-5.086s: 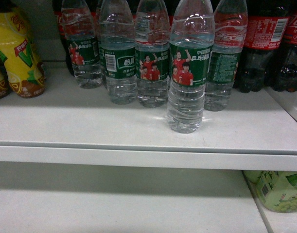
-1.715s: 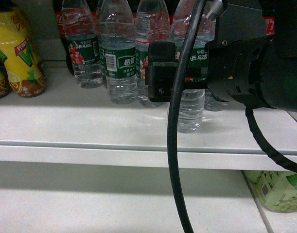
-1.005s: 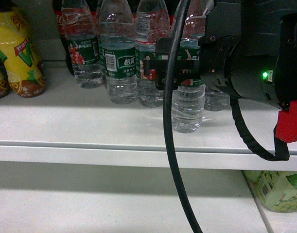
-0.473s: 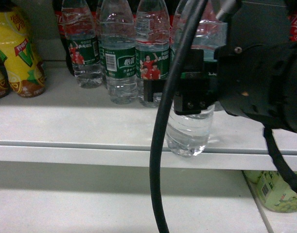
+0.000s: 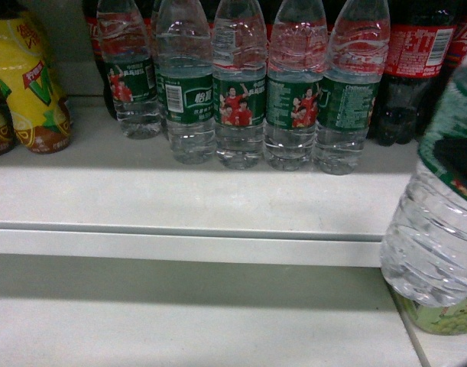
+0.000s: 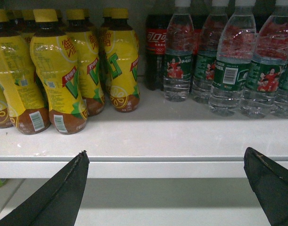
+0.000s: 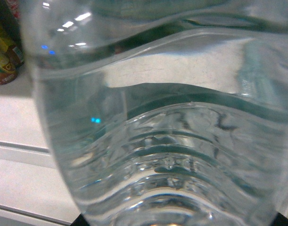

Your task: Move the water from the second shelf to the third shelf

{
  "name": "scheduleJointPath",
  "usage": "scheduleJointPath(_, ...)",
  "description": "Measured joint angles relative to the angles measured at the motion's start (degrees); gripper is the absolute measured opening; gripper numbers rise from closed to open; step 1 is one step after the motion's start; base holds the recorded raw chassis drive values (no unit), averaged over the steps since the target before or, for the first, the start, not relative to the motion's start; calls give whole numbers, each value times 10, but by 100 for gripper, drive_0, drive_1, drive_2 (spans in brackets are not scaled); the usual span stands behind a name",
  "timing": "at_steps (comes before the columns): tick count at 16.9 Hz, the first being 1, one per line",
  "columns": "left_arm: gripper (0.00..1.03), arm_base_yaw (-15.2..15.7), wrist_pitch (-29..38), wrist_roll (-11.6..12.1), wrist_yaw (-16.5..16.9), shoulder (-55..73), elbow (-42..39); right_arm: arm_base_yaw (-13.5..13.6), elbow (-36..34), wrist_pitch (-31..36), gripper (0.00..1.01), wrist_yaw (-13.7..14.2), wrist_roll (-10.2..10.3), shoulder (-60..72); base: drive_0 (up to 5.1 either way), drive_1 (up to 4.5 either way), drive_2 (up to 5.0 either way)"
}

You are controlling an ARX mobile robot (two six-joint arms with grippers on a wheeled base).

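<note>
The water bottle [image 5: 426, 237], clear and ribbed with a green label, hangs tilted at the right edge of the head view, off the shelf and in front of its front lip. A dark part of my right gripper [image 5: 456, 159] shows across its label. In the right wrist view the water bottle [image 7: 167, 141] fills the frame, and my right gripper [image 7: 179, 222] is shut on it, with only black fingertips at the bottom corners. Several like bottles [image 5: 241, 99] stand in a row on the upper shelf [image 5: 179, 206]. My left gripper [image 6: 165, 155] is open, holding nothing, level with the shelf edge [image 6: 158, 162].
Dark cola bottles [image 5: 405, 69] stand at the back right and yellow juice bottles [image 5: 30, 76] at the left. The lower shelf [image 5: 179, 321] lies below, with a green pack [image 5: 447, 319] at its right. The left wrist view shows juice bottles [image 6: 63, 70] and water bottles [image 6: 228, 66].
My right arm has pulled back to the right and toward the camera, taking the front bottle off the shelf. The row behind now shows unblocked.
</note>
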Motion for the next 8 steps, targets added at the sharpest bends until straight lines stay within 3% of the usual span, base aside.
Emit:
scheduleJointPath(4,98,0,0,0,0,0,0,-34,-50,-91,40,21,5,-153,0,0,0)
scheduleJointPath(8,98,0,0,0,0,0,0,-24,-57,-175,40,57,5,-267,0,0,0)
